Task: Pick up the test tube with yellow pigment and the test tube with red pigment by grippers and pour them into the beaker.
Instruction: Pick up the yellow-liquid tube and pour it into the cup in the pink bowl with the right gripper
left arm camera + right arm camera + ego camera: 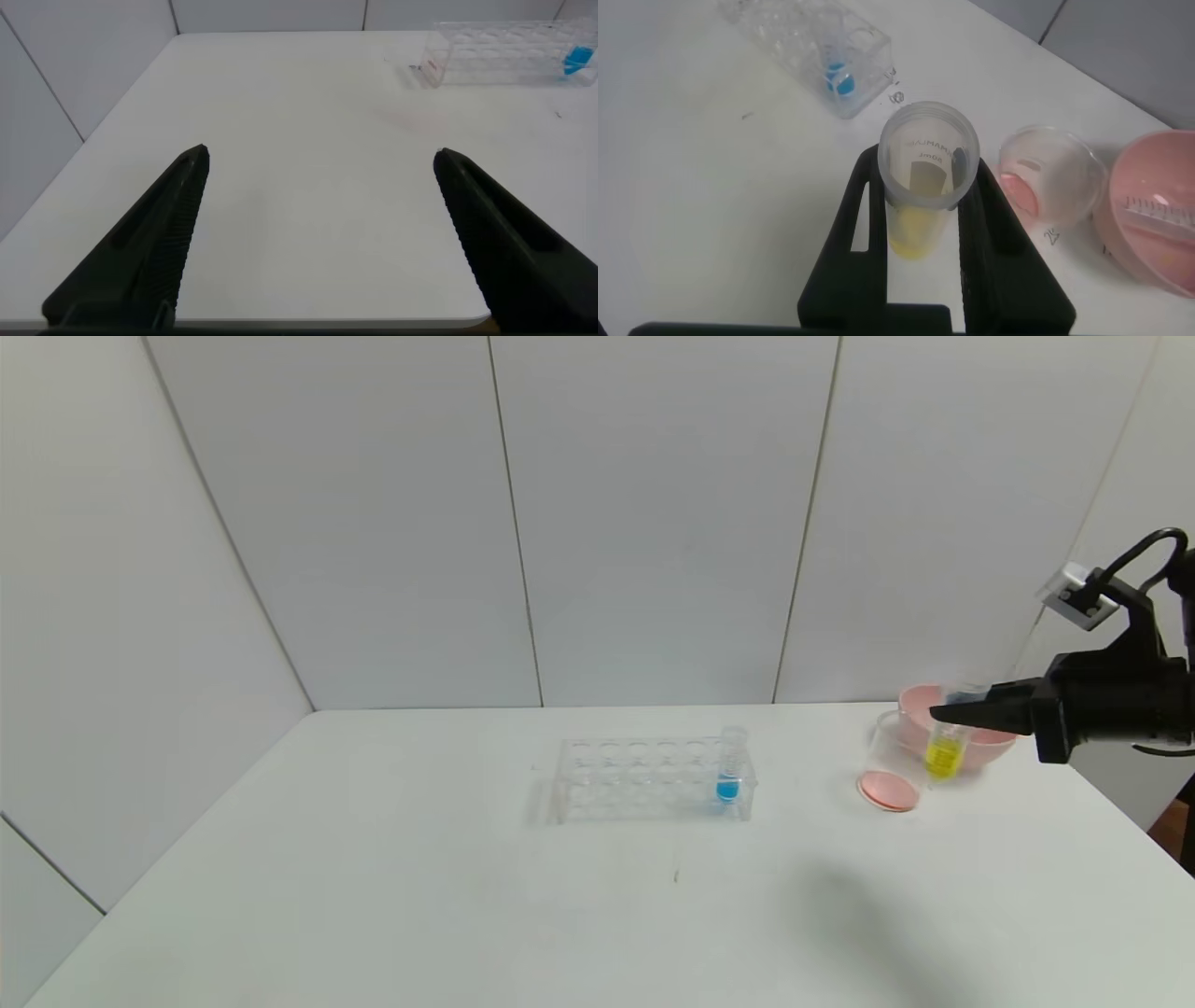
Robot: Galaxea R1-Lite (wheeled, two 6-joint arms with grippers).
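My right gripper [945, 714] [924, 166] is shut on the test tube with yellow pigment [943, 754] [920, 182]. It holds the tube upright by its upper part, with yellow liquid in the bottom. The tube hangs just right of the beaker [892, 761] [1052, 173], which stands on the table with pinkish-red liquid at its bottom. No tube holding red liquid shows. My left gripper [320, 163] is open over the table's near left part, with nothing between its fingers.
A pink bowl [917, 698] [1148, 173] stands right behind the beaker, and a clear marked tube [1160, 211] lies in it. A clear tube rack [635, 779] [495, 56] [799, 37] sits mid-table with a blue-liquid tube [728, 775] [842, 79] at its right end.
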